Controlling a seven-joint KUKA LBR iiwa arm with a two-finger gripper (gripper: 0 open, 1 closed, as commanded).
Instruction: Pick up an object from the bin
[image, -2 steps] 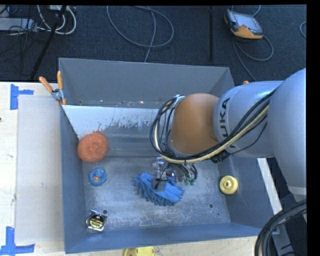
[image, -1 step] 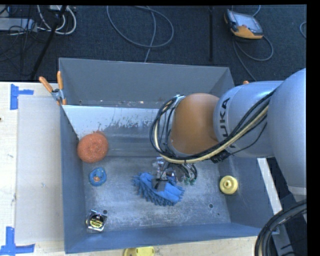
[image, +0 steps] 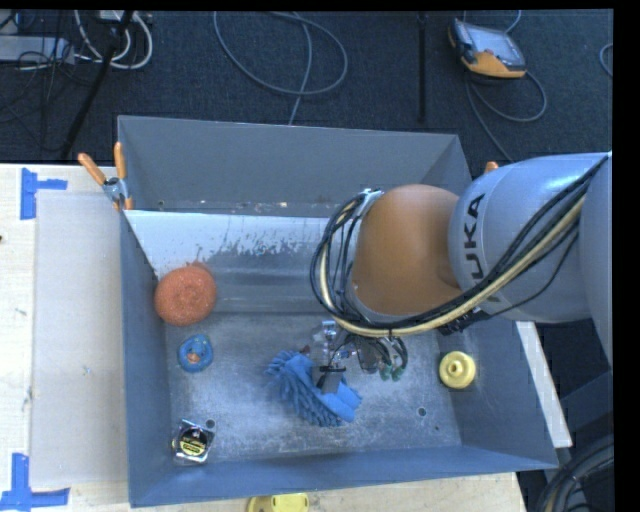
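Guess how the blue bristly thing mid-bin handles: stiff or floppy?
The blue bristly thing looks soft and ribbed, so it probably bends and droops when pinched. Its thin fins suggest it is light. Lying flat and ragged, it should drag, not roll, if pushed.

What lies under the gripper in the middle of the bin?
A blue bristly brush-like thing lies under the gripper. The gripper covers its upper part, so what is there stays hidden.
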